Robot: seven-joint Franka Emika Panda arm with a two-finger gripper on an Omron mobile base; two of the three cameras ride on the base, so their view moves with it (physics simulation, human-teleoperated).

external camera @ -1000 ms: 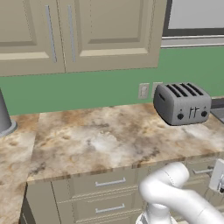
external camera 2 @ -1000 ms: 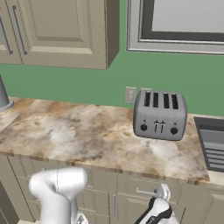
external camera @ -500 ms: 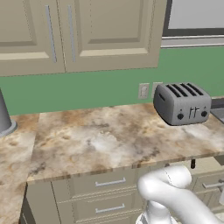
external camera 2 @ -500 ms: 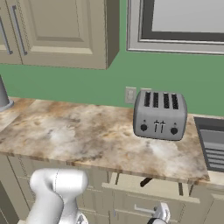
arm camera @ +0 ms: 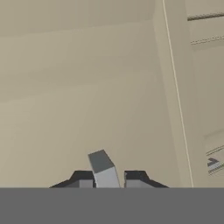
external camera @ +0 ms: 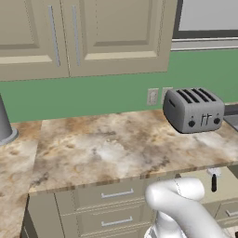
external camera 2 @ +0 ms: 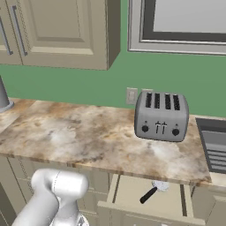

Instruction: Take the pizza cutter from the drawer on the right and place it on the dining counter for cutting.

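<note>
**Drawer standing open, cutter lying inside, gripper pinching the handle**

The worktop [external camera 2: 88,137] is stretching across both base views, marbled brown and beige, under beige wall cabinets [external camera: 83,37] and a green backsplash [external camera 2: 66,84]. A silver toaster [external camera 2: 161,115] is sitting toward its right end, just in front of a wall outlet [external camera 2: 131,95]. At the far left, a grey cylinder [external camera: 4,125] is standing on the stone.

Below the worktop's front edge, right of the arm [external camera 2: 53,198], the drawer [external camera 2: 132,194] is standing pulled out, its beige interior showing. The pizza cutter [external camera 2: 152,191] is lying flat on the drawer floor, wheel toward the back, black handle pointing to the front and left. From the left base view, it is showing just under the counter edge [external camera: 214,179]. Wider drawers with silver bars [external camera: 116,194] are sitting shut to the left.

In the hand view, the gripper [arm camera: 108,177] is facing a beige panel [arm camera: 87,87], its tips sitting close together and gripping a small grey bar [arm camera: 103,168] that looks like the drawer handle.
</note>
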